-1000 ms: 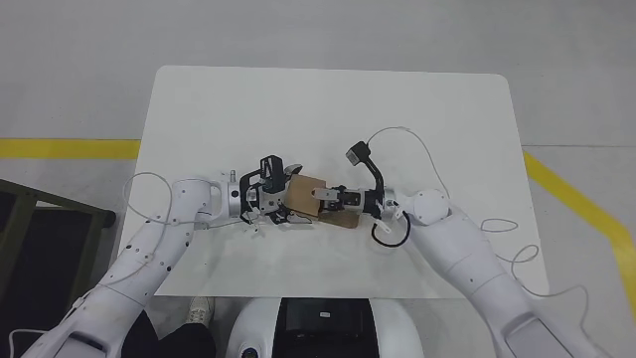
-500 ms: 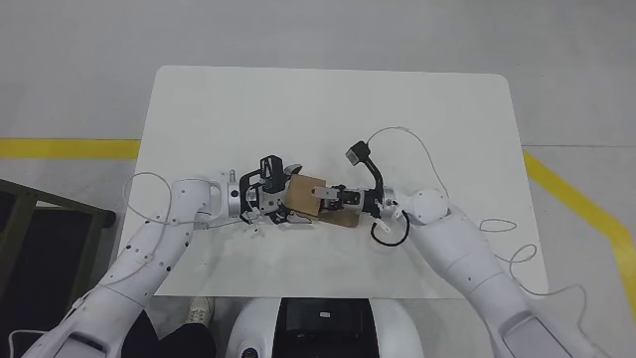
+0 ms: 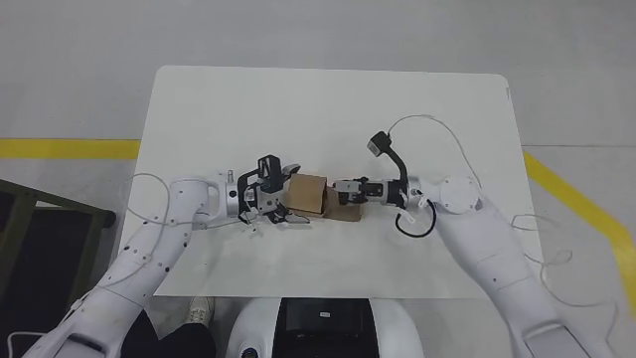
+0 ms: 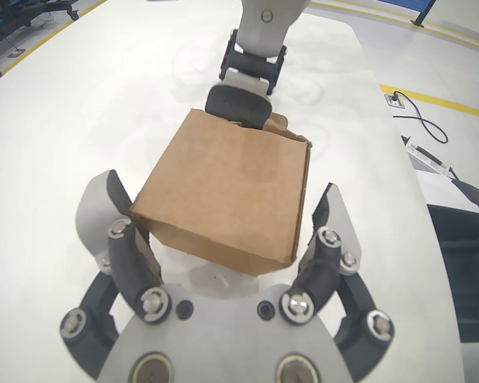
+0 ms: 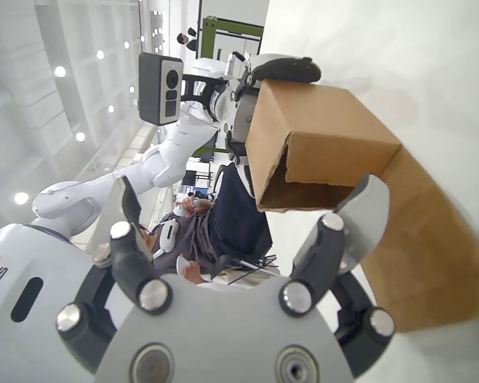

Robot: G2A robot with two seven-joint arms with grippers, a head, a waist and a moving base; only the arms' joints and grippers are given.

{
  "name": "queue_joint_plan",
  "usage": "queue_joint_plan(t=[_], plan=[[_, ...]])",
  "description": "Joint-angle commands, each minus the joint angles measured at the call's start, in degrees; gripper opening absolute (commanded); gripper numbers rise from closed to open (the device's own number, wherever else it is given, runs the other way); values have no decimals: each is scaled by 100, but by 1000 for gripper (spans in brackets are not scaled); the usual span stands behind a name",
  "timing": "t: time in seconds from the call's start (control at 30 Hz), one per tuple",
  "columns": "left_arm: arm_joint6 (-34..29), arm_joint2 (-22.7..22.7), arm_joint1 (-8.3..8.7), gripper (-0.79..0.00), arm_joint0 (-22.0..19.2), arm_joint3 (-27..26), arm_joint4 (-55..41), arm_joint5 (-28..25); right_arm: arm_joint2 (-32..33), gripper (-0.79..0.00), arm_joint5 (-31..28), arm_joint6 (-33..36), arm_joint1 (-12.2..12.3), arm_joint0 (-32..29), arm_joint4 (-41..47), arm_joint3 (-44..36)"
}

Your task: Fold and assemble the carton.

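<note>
A brown carton (image 3: 308, 195) lies at the middle of the white table (image 3: 219, 109), squared into an open tube, with one long flap (image 3: 346, 213) flat on the table beside it. My left gripper (image 3: 281, 202) stands open around the carton's end (image 4: 231, 185); its fingers (image 4: 115, 195) are beside the two sides. My right gripper (image 3: 343, 189) stands open at the opposite, open mouth (image 5: 303, 197). One right finger (image 5: 367, 201) rests at the mouth's edge beside the flap (image 5: 427, 249); the other finger (image 5: 123, 205) is well clear of the carton. The left wrist view shows a right pad (image 4: 239, 107) touching the carton's far edge.
A thin white cable (image 3: 427, 124) loops over the table from the right arm. Bare table surface lies on all sides of the carton, and the near table edge (image 3: 328, 296) is close below both arms.
My right arm has drawn back to the right, off the carton's top to its open end. The carton now stands squarer, with its flap lying out. The left gripper has stayed put.
</note>
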Motion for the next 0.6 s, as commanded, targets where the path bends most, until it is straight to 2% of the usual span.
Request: queue_joint_plan(t=[0.0, 0.23, 0.57], plan=[[3, -25, 7, 0, 11, 17, -2, -3, 266, 0, 193, 54, 104, -154, -166, -347], [3, -92, 24, 0, 54, -5, -8, 11, 878, 0, 1238, 419, 411, -711, -1051, -1423], [-26, -114, 27, 0, 87, -45, -22, 18, 1017, 0, 1332, 154, 517, -1192, -1252, -1671]])
